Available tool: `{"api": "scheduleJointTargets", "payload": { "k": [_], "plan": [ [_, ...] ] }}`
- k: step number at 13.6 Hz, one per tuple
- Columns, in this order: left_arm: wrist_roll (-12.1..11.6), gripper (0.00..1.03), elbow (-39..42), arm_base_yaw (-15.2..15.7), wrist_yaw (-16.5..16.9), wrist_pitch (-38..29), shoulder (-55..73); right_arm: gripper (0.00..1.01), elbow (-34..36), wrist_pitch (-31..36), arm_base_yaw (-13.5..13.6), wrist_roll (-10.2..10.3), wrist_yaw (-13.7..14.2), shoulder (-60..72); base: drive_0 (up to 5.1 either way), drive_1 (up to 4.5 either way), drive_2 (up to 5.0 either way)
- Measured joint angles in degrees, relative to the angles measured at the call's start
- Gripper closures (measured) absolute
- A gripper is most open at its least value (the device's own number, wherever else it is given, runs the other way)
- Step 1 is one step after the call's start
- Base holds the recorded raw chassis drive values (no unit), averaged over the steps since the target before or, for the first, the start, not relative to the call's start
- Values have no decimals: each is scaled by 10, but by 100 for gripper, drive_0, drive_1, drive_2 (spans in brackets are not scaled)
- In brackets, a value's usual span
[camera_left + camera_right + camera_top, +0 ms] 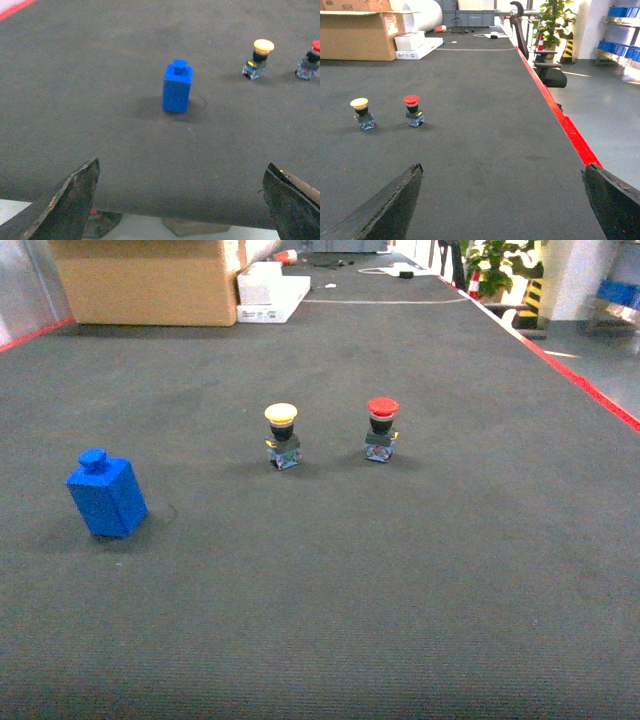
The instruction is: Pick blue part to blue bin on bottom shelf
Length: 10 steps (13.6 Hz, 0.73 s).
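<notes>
The blue part [105, 495] is a small boxy blue block with a knob on top. It stands upright on the dark mat at the left, and in the left wrist view the blue part [177, 90] is ahead of the fingers, near centre. My left gripper [182, 164] is open and empty, well short of the part, over the mat's near edge. My right gripper [503, 166] is also open and empty, above bare mat on the right side. Neither gripper shows in the head view. Blue bins on shelves are in view at the upper right of the right wrist view.
A yellow-capped button [282, 435] and a red-capped button [381, 427] stand mid-mat, right of the part. A cardboard box [150, 280] and white boxes [270, 290] sit at the far end. A red strip [560, 117] marks the mat's right edge.
</notes>
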<state>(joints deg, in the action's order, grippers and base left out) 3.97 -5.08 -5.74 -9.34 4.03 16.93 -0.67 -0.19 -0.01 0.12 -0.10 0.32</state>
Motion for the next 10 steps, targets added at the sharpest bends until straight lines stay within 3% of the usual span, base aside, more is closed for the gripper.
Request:
{"api": "scheduleJointTargets", "payload": {
  "k": [2, 5, 7, 10],
  "plan": [
    [4, 5, -30, 0, 9, -160, 204, 3, 0, -1, 0, 0, 1, 0, 0, 0, 0],
    [0, 5, -157, 24, 28, -373, 522, 3, 0, -1, 0, 0, 1, 0, 0, 0, 0],
    [-15, 5, -229, 28, 37, -405, 698, 3, 0, -1, 0, 0, 1, 0, 0, 0, 0],
    [-29, 5, -308, 29, 45, -413, 846, 3, 0, -1, 0, 0, 1, 0, 0, 0, 0]
  ]
}}
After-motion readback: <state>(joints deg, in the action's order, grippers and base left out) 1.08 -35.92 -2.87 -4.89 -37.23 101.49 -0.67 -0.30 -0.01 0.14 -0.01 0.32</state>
